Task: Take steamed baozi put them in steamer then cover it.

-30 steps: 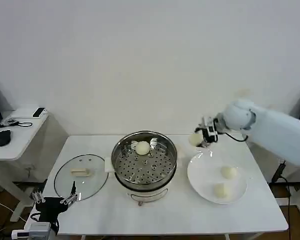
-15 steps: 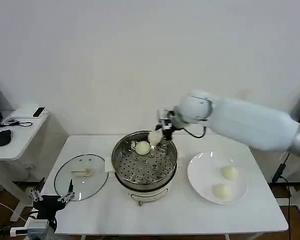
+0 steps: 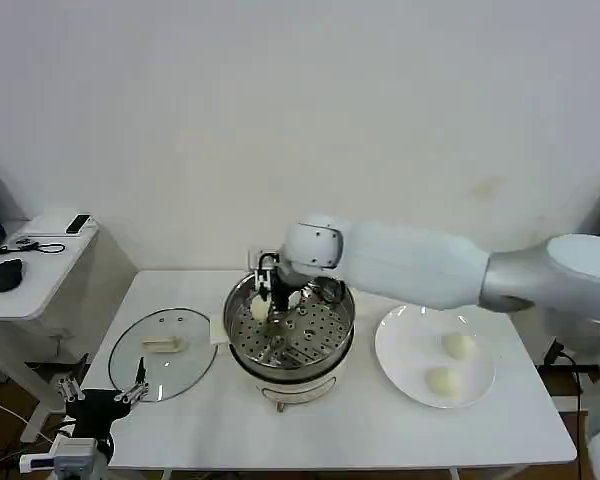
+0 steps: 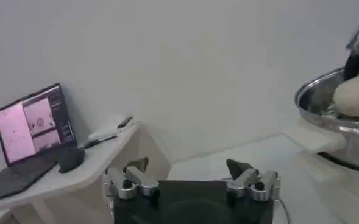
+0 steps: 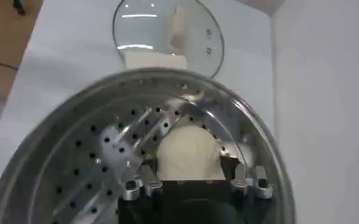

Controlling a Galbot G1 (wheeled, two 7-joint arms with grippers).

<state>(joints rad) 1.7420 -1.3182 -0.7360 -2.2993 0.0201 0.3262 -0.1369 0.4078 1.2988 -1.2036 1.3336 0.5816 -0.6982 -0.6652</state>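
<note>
Baozi (image 5: 188, 153) sits between right tool (image 5: 194, 181) fingers (inside steamer (image 3: 332, 330)).

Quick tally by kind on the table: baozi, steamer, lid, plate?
Baozi: 4, 1 in right gripper
Steamer: 1
Lid: 1
Plate: 1
Total: 7
Left gripper parked by the table's corner.

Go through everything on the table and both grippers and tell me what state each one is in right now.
Steamer: uncovered.
Glass lid: off, flat on the table beside the steamer.
Right gripper: over the steamer tray, shut on a baozi.
Plate: holds two baozi.
Left gripper: open, idle at the table's near left corner.
</note>
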